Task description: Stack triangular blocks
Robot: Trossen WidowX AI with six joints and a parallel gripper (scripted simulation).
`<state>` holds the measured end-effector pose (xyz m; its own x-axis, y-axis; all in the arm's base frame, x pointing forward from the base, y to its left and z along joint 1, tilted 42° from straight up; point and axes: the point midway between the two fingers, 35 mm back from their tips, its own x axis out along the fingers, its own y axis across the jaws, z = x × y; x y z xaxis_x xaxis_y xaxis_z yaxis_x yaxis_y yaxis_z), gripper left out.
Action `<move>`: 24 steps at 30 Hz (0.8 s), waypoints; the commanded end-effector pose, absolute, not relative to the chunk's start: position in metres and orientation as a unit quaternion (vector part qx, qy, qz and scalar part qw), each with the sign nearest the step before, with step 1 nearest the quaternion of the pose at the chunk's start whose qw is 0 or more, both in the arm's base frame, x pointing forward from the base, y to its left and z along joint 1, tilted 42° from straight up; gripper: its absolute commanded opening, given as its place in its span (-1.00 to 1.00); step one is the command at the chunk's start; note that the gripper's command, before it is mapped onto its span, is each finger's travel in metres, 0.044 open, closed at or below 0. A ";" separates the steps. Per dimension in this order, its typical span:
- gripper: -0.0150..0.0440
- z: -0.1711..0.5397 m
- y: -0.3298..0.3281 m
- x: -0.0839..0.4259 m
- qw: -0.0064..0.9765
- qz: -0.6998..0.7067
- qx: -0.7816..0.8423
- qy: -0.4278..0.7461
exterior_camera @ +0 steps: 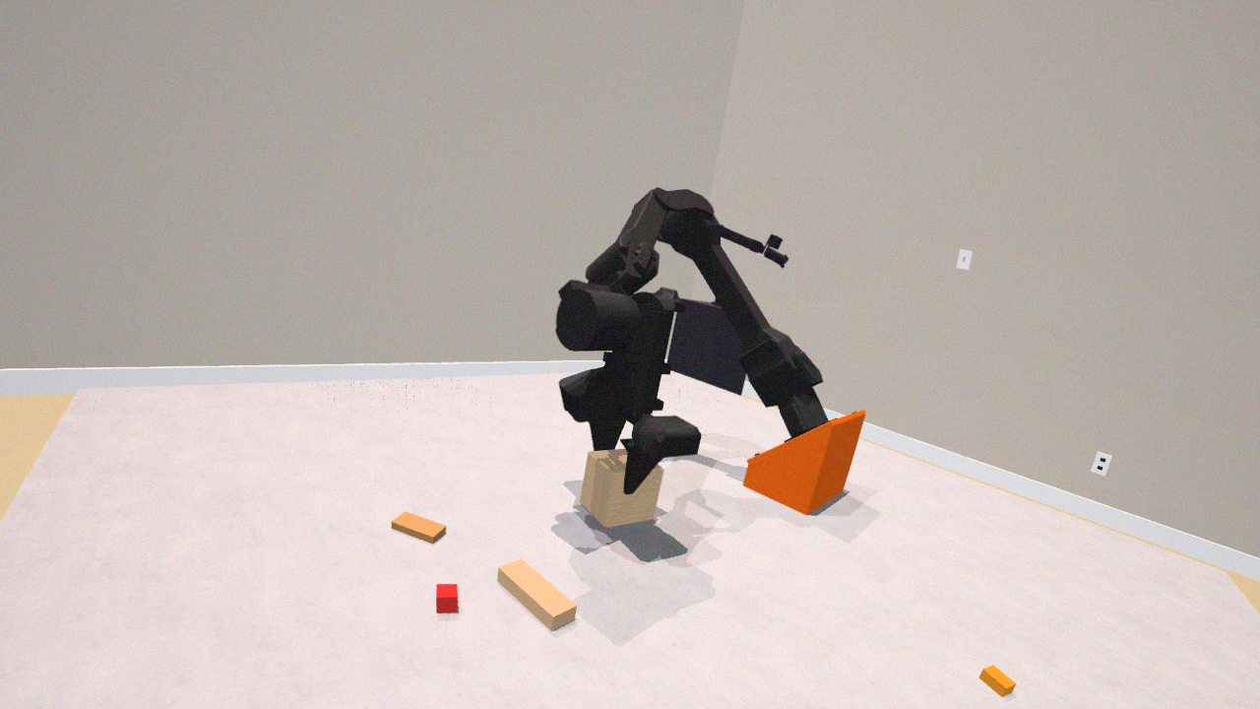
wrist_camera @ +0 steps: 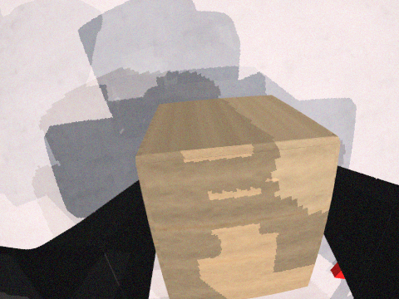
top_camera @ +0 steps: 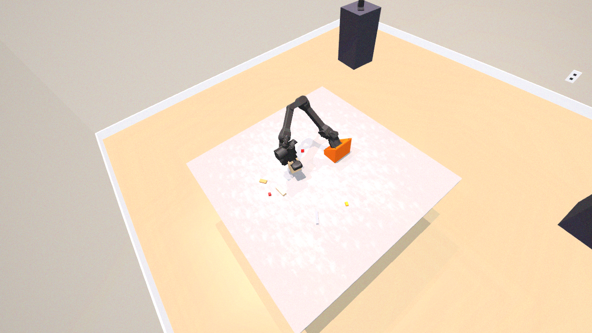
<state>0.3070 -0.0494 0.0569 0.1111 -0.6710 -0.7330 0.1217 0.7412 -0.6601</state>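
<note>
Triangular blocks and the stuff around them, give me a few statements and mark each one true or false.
1. The gripper is closed on the upper triangular block. True.
2. The two triangular blocks stand far apart. False: they are together, forming a squarish shape.
3. The arm's base is on an orange wedge-shaped stand. True.
4. The red cube near the long tan block sits on top of it. False: it sits beside it on the table.
</note>
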 end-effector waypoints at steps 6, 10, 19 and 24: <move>-0.49 0.057 -0.050 0.307 0.710 -0.279 -0.229 0.605; -0.49 0.057 -0.050 0.307 0.710 -0.279 -0.230 0.605; -0.49 0.056 -0.051 0.306 0.710 -0.279 -0.230 0.605; -0.49 0.056 -0.051 0.306 0.710 -0.279 -0.230 0.605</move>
<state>0.3061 -0.0507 0.0554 0.1114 -0.6720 -0.7321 0.1197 0.7404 -0.6614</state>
